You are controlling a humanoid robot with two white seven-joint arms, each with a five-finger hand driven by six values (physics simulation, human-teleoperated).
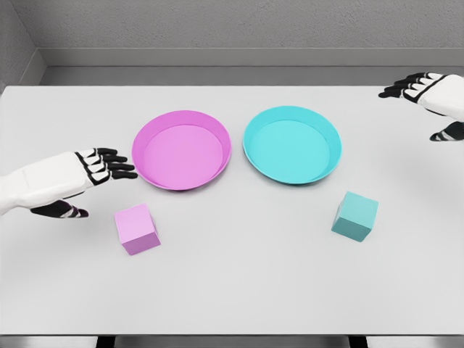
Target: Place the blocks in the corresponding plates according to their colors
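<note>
A pink block (137, 228) lies on the white table, in front of a pink plate (181, 150). To its right a teal block (355, 215) sits in front of a cyan plate (292, 144). Both plates hold nothing. My left hand (101, 170) hovers left of the pink plate and above-left of the pink block, fingers spread, thumb down, holding nothing. My right hand (428, 98) is at the far right edge, well behind the teal block, fingers extended and holding nothing.
The white table (239, 283) ends at a grey wall behind and at its front edge near the bottom of the view. The two plates almost touch in the middle.
</note>
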